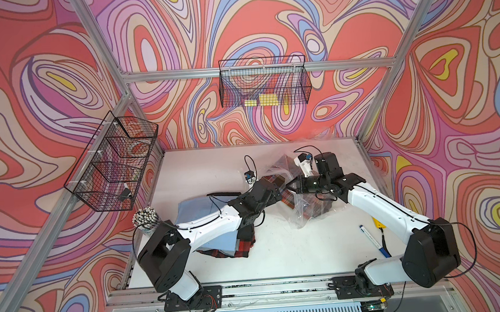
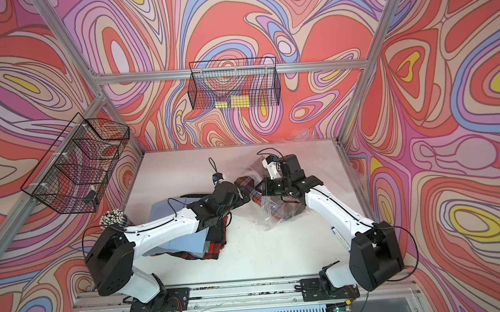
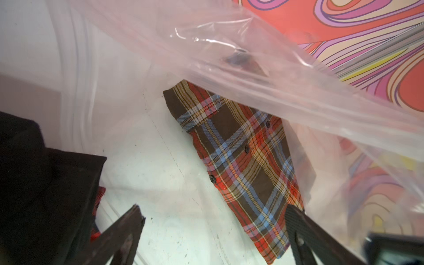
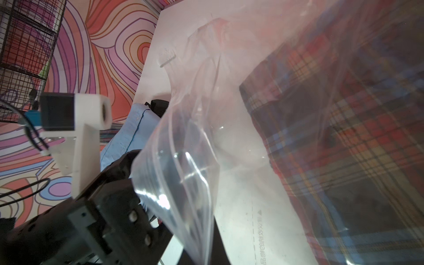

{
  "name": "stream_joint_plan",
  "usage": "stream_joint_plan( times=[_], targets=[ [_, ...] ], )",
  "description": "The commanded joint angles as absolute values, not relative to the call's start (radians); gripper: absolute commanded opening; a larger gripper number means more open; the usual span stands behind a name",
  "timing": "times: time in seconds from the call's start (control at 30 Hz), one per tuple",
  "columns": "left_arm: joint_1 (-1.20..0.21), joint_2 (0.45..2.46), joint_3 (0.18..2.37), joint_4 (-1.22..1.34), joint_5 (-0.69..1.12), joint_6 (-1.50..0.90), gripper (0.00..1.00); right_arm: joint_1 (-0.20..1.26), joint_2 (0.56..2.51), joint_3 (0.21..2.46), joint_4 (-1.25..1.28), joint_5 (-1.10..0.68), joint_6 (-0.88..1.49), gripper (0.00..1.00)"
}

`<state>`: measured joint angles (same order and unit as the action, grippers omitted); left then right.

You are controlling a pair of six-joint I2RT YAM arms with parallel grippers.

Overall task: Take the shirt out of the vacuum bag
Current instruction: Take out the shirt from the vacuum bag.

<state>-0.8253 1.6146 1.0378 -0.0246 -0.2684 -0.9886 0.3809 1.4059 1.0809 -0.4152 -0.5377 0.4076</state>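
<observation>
The shirt, a red, brown and blue plaid, is lying folded inside the vacuum bag. The bag is sitting on the white table, right of the middle in both top views and toward the far edge.

The right gripper is pinching the bag's upper lip with its fingers pressed fully together and is holding that film up off the table. Judging by the wrist views, this is keeping the mouth gaping like a tent instead of lying flat against the cloth, so the other arm has a way in.

The left gripper is reaching through that mouth with its fingers spread wide and gripping nothing. One of its fingers is hovering over bare plastic. The other is at the shirt's near corner, and I cannot tell whether it is touching the cloth. The wide spread looks meant to straddle the folded edge before closing.

A pile of folded clothes is lying beneath the left arm, left of centre in both top views. It is probably marking where this shirt is meant to go.
</observation>
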Motion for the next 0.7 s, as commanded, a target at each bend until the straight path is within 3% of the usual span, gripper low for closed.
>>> stream_joint_plan(
  times=[0.0,0.67],
  targets=[
    [-0.816,1.675,1.091,0.04,-0.224,-0.986,0.99,0.385,1.373,1.106,-0.418,-0.537,0.388,0.0],
    [-0.8,2.03,1.3,0.089,-0.143,-1.12,0.99,0.385,1.372,1.115,-0.41,-0.541,0.383,0.0]
  ],
)
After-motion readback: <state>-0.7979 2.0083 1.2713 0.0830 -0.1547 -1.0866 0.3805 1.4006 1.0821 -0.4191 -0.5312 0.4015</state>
